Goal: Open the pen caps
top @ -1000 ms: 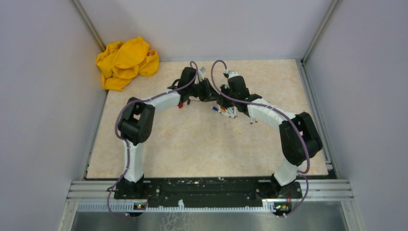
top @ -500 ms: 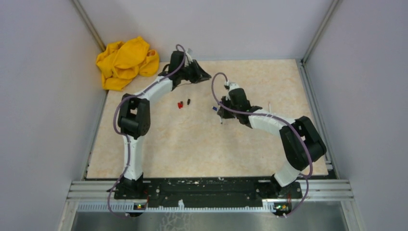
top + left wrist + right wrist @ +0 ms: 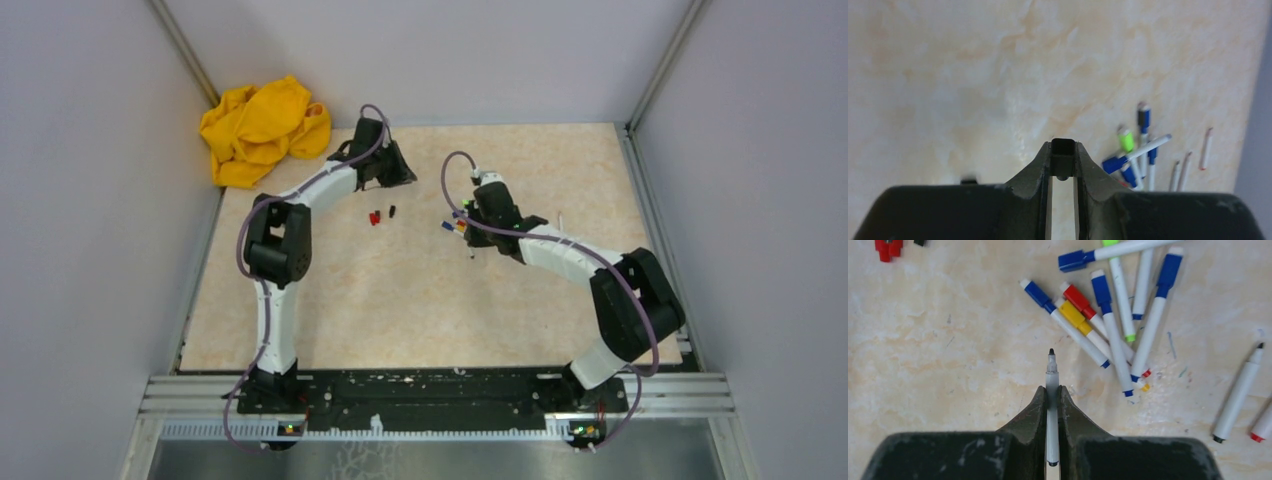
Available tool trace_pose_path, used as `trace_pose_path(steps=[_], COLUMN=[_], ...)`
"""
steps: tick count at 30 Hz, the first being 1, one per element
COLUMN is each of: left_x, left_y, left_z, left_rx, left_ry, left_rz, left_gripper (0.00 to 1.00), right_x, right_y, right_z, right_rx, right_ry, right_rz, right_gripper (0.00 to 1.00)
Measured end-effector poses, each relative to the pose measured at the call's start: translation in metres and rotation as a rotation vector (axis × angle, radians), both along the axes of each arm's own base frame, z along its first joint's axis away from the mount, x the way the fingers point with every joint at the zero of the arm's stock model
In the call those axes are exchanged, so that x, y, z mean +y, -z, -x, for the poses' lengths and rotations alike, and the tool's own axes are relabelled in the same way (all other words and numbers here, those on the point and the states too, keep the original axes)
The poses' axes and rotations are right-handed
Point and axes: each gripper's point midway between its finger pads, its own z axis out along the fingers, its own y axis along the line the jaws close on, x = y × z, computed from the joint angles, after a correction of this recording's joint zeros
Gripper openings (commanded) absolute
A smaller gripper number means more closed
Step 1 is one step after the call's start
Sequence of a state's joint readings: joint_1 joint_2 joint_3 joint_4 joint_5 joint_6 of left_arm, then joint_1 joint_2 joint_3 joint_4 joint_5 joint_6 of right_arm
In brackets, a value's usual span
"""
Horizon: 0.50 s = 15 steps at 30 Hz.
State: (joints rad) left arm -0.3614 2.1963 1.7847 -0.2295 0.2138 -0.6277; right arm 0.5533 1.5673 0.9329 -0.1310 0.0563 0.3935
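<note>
The left gripper [image 3: 1063, 156] pinches a small black pen cap [image 3: 1063, 148] at its tips. The right gripper [image 3: 1052, 391] clamps an uncapped white pen [image 3: 1051, 371] over the desk [image 3: 948, 365].

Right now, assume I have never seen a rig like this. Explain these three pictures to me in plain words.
Two robot arms with two-finger grippers stand at a table. The overhead picture looks down on both; the other two come from a camera on each wrist, looking along its fingers. The left gripper pinches a small black cap. The right gripper clamps an uncapped pen with a black tip. Beside it lies a pile of capped pens; loose red caps lie nearer the left arm. A yellow cloth sits crumpled in the far left corner.
</note>
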Motion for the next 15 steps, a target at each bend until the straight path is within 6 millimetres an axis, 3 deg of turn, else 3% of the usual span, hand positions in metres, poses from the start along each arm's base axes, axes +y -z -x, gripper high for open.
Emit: trace_pose_path(steps=[3,7,11,15], left_x=[0.005,0.017,0.025,0.030], left_y=[0.039,0.066,0.063,0.056], left_z=[0.033,0.067,0.071,0.071], left_rx=[0.090,0.166,0.157,0.138], left_ry=[0.008,0.004,-0.023,-0.045], left_rz=[-0.109,-0.224,-0.281,-0.314], left_gripper=[0.00,0.07,0.11,0.16], right_x=[-0.013,-0.042,-0.067,-0.079], right_y=[-0.011,-0.011,-0.006,-0.004], right_z=[-0.013,-0.022,-0.022,-0.026], right_rx=[-0.037,-0.039,-0.017,-0.016], right_ry=[0.045,0.123,0.176,0.208], right_rz=[0.033,0.097,0.169,0.203], right_gripper=[0.00,0.00,0.00,0.00])
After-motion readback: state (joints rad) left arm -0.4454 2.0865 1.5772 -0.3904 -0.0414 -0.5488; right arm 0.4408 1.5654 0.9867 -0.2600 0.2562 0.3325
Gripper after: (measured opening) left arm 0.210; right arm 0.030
